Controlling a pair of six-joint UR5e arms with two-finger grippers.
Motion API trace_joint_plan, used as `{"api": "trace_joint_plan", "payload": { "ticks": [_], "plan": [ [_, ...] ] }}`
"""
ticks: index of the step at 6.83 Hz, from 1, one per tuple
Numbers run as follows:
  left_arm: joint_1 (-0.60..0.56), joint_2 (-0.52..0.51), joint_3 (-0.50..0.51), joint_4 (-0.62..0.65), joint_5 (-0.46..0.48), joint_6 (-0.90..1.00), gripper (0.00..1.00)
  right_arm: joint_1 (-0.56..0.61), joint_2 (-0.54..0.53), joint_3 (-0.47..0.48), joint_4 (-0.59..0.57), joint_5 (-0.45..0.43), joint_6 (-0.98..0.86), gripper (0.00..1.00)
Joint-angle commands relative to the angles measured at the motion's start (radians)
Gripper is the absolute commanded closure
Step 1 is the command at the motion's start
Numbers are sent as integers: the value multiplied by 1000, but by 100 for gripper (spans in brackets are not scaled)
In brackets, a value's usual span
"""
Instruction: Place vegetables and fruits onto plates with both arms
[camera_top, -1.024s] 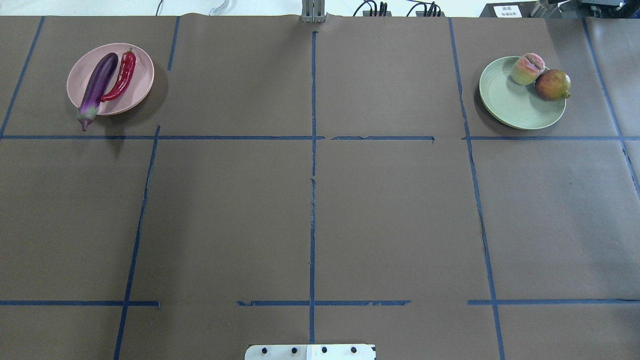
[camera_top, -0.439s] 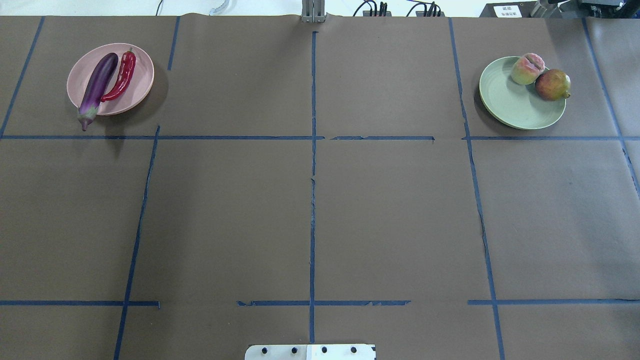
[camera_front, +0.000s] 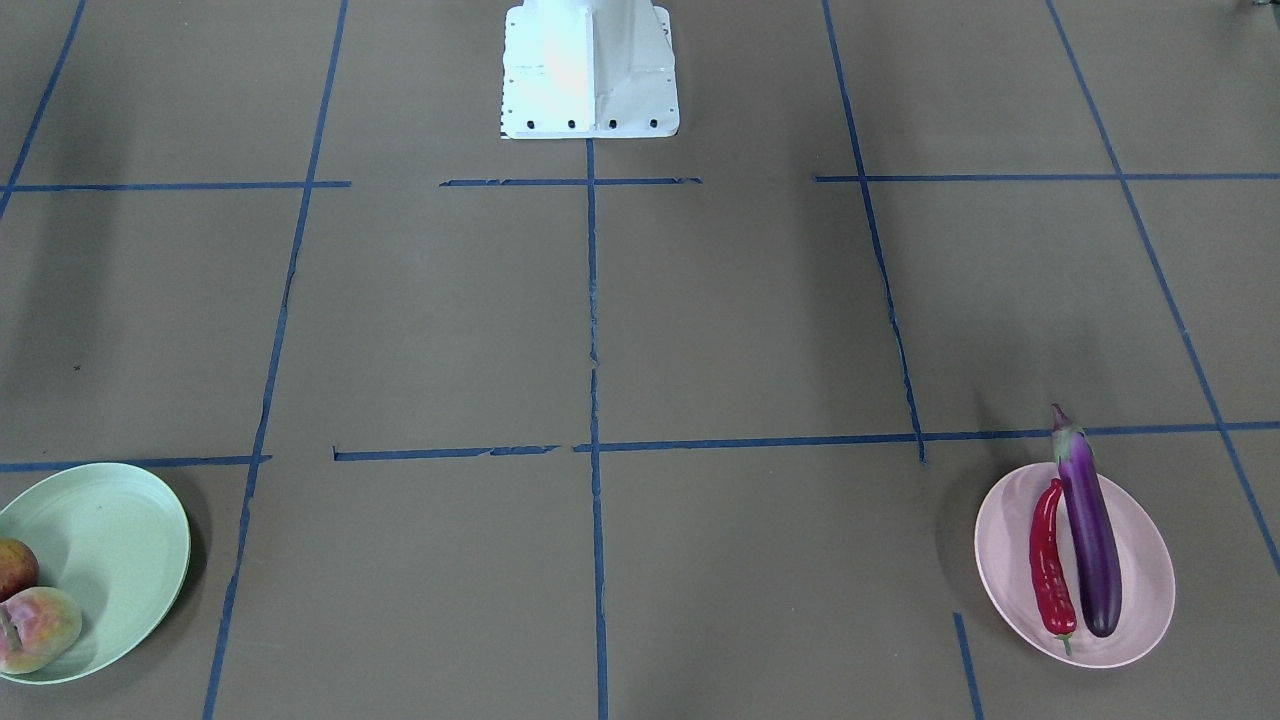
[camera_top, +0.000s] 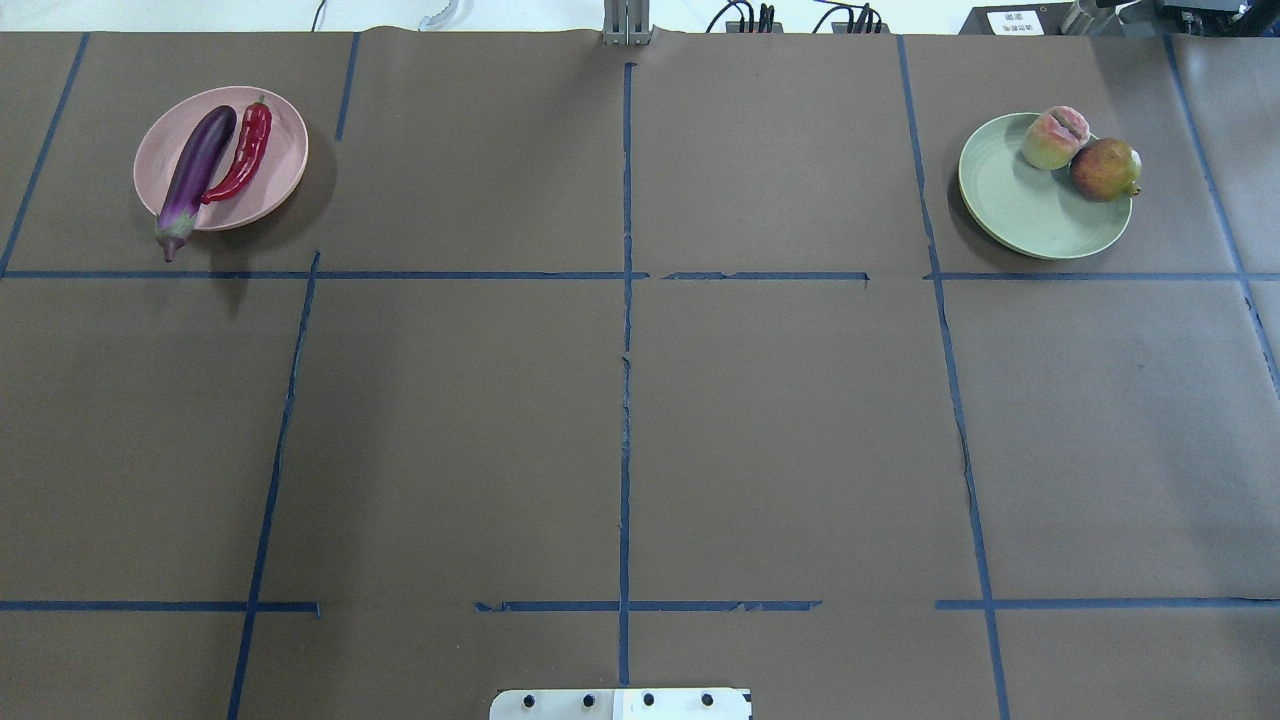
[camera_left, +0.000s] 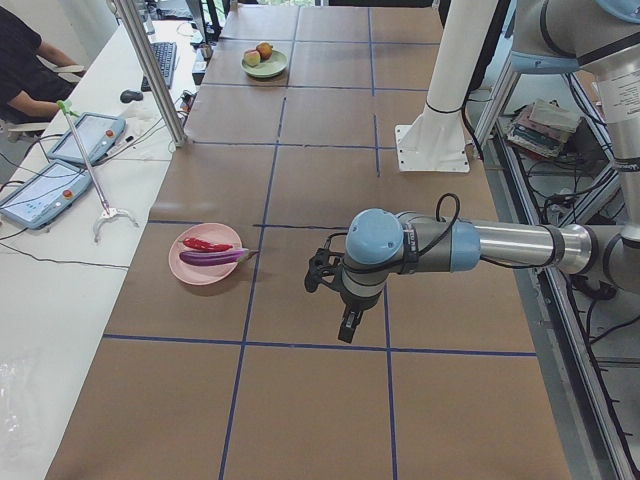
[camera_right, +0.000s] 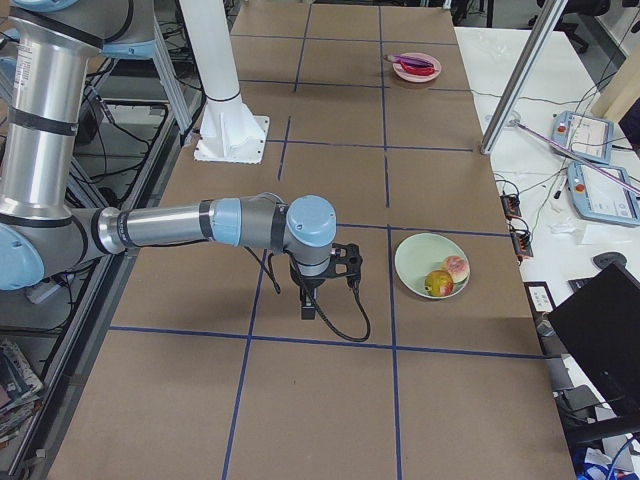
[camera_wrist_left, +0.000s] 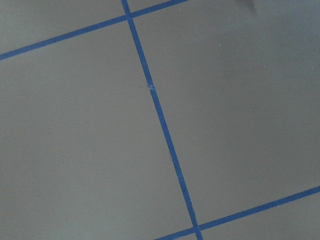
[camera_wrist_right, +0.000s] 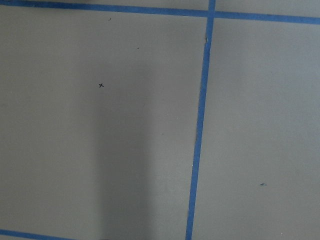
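The purple eggplant (camera_top: 195, 170) and the red chili pepper (camera_top: 245, 155) lie side by side on the pale pink plate (camera_top: 287, 150) at the far left; the eggplant's cap end overhangs the rim. The peach (camera_top: 1055, 137) and the dark red apple-like fruit (camera_top: 1104, 170) sit on the far edge of the pale green plate (camera_top: 1020, 210) at the far right. My left gripper (camera_left: 345, 325) shows only in the exterior left view, above bare table, away from the pink plate (camera_left: 205, 268). My right gripper (camera_right: 308, 310) shows only in the exterior right view, beside the green plate (camera_right: 420, 262). I cannot tell whether either is open.
The white base block (camera_front: 588, 70) stands at the robot's edge of the table. Blue tape lines (camera_top: 625, 400) divide the brown table cover. A side desk with tablets (camera_left: 40, 190), a metal post (camera_left: 150, 70) and a seated person (camera_left: 25, 60) lies beyond the table's far edge.
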Motion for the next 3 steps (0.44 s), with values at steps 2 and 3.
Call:
{"api": "trace_joint_plan", "payload": {
  "ticks": [2, 3],
  "plan": [
    [5, -31, 8, 79, 53, -1, 0, 12, -25, 13, 3, 24, -80, 0],
    [5, -39, 27, 74, 48, 1, 0, 12, -16, 14, 3, -36, -77, 0]
  ]
}}
